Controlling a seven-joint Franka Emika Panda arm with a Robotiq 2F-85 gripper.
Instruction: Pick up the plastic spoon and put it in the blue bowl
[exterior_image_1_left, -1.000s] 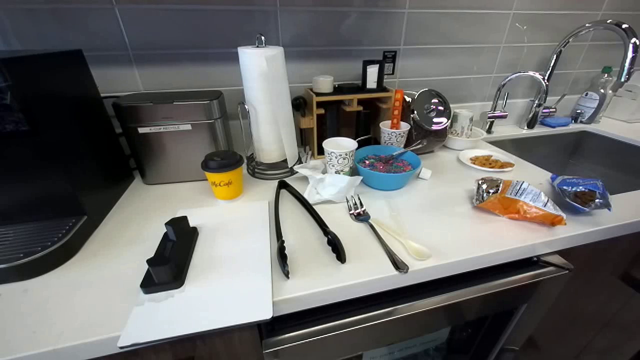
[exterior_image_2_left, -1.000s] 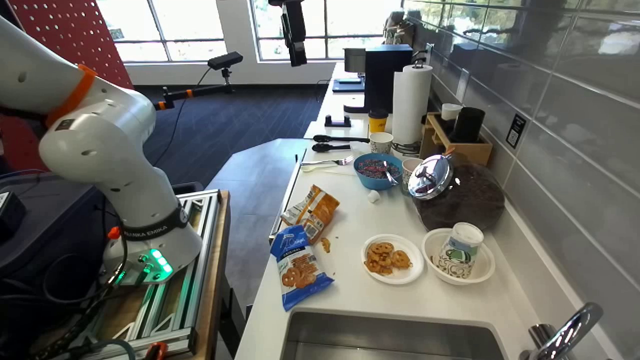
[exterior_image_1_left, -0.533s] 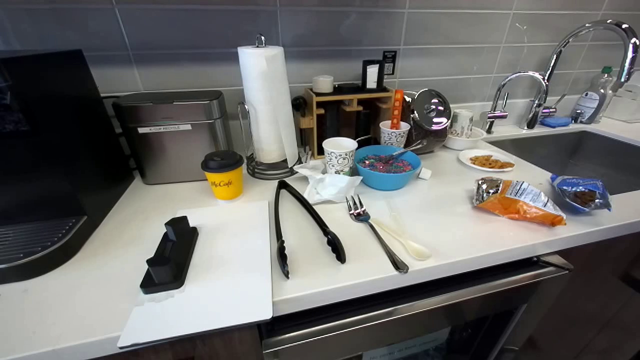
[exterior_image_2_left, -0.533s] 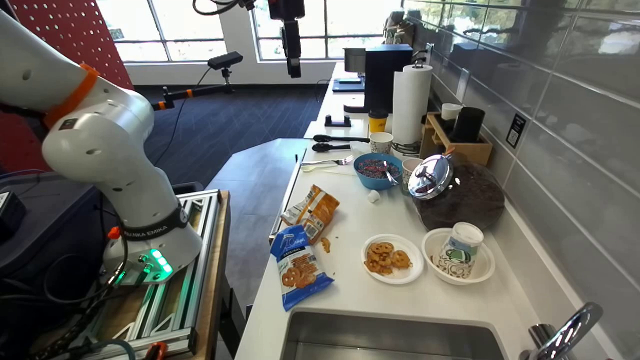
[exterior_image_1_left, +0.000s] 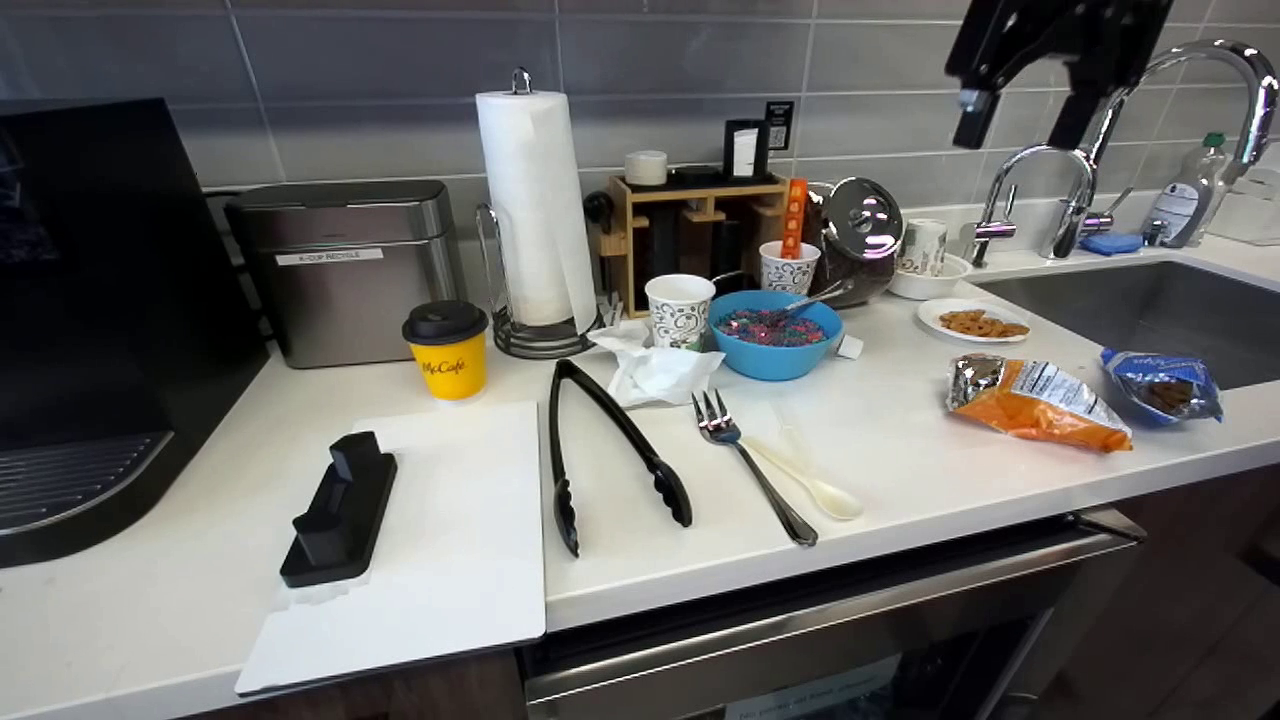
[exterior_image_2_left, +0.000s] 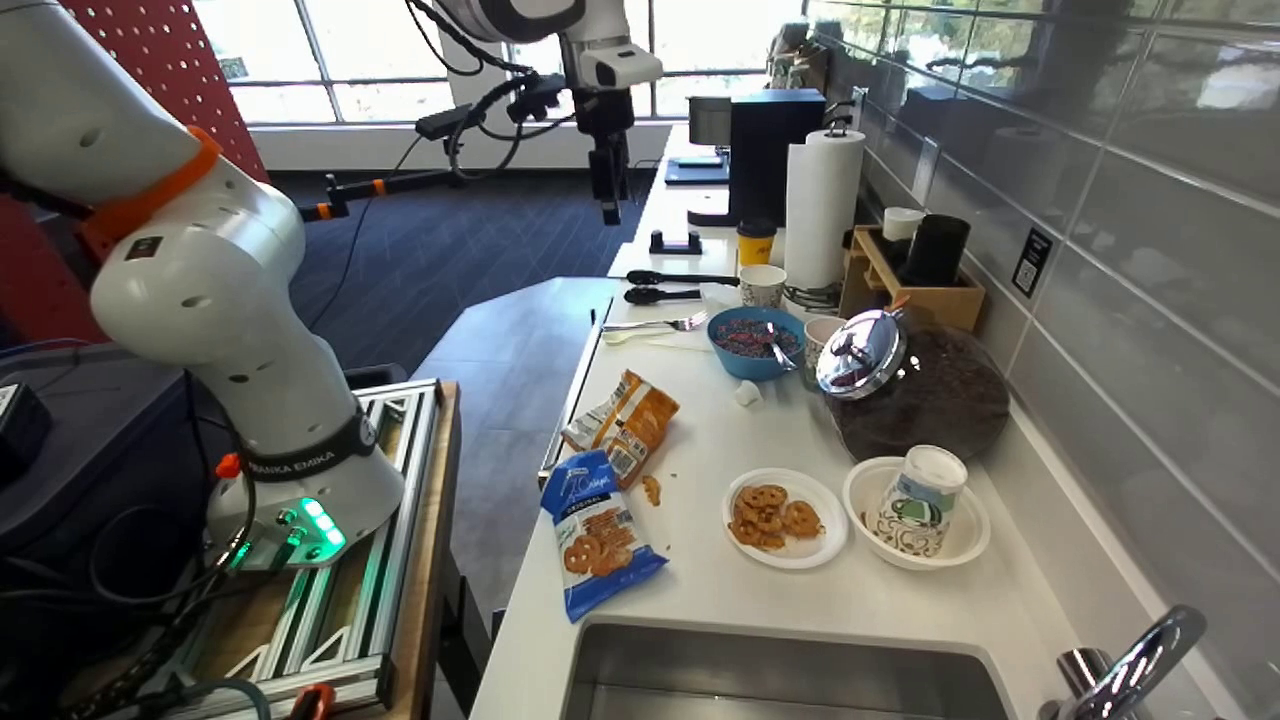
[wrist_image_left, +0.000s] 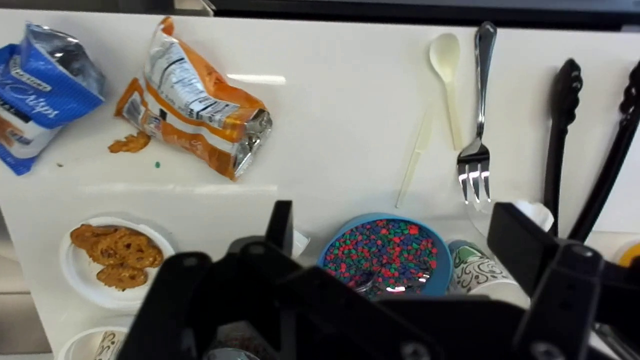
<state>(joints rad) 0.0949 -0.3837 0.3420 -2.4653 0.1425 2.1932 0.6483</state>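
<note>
Black two-finger gripper (exterior_image_1_left: 1022, 125) is held above the white table (exterior_image_1_left: 900, 460), jaws spread wide, nothing grasped. In an exterior view, cream plastic spoon (exterior_image_1_left: 808, 481) is laid toward the near edge, just right of silver metal fork (exterior_image_1_left: 768, 486); round bright-blue bowl (exterior_image_1_left: 770, 361) of multicoloured bits (exterior_image_1_left: 752, 329) is set on their far side.

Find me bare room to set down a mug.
Bare: counter between the orange bag and the thin pale utensil beside the plastic spoon. Also the white board, between black stand and tongs. Crowded: around the blue bowl, with paper cups and a napkin close by.
</note>
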